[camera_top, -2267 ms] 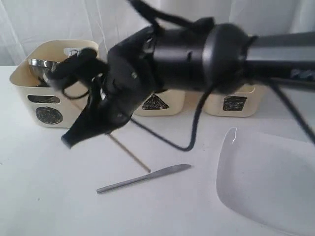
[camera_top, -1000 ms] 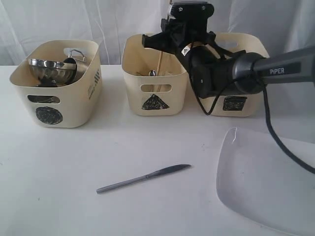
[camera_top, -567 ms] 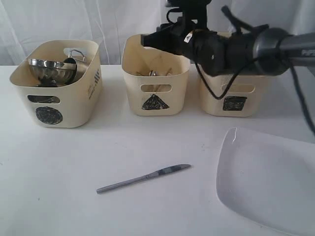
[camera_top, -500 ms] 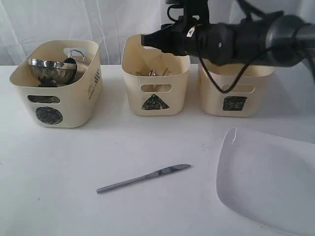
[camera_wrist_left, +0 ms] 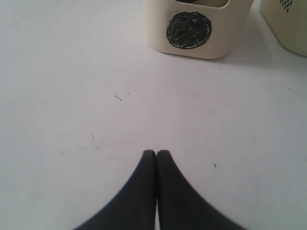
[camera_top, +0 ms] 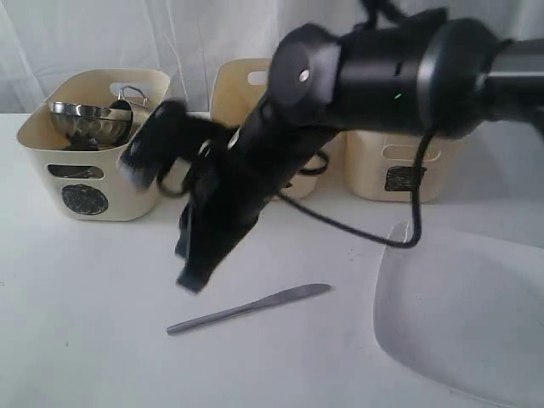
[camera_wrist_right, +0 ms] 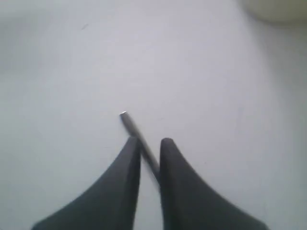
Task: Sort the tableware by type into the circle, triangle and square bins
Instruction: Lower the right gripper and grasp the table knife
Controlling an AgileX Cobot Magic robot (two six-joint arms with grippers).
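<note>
A steel knife [camera_top: 246, 308] lies flat on the white table, in front of the bins. My right gripper [camera_top: 192, 265] reaches across and hangs well above the knife's handle end, blurred by motion. In the right wrist view the right gripper [camera_wrist_right: 150, 141] is open by a narrow gap, and the knife handle [camera_wrist_right: 130, 124] shows on the table between the fingers. The large white plate [camera_top: 463, 314] lies at the front right. The circle bin [camera_top: 85, 178] holds the steel bowl [camera_top: 89, 121] and mug [camera_top: 129, 93]. My left gripper [camera_wrist_left: 157, 153] is shut and empty over bare table.
The triangle bin [camera_top: 231, 85] is mostly hidden behind the right arm. The square bin [camera_top: 404, 174] stands at the back right. In the left wrist view the circle bin [camera_wrist_left: 192, 28] is ahead of the fingers. A black cable [camera_top: 357, 229] droops near the plate.
The right arm has swung from above the triangle bin, where it left a chopstick, down and left toward the knife's handle. The knife and plate have not moved.
</note>
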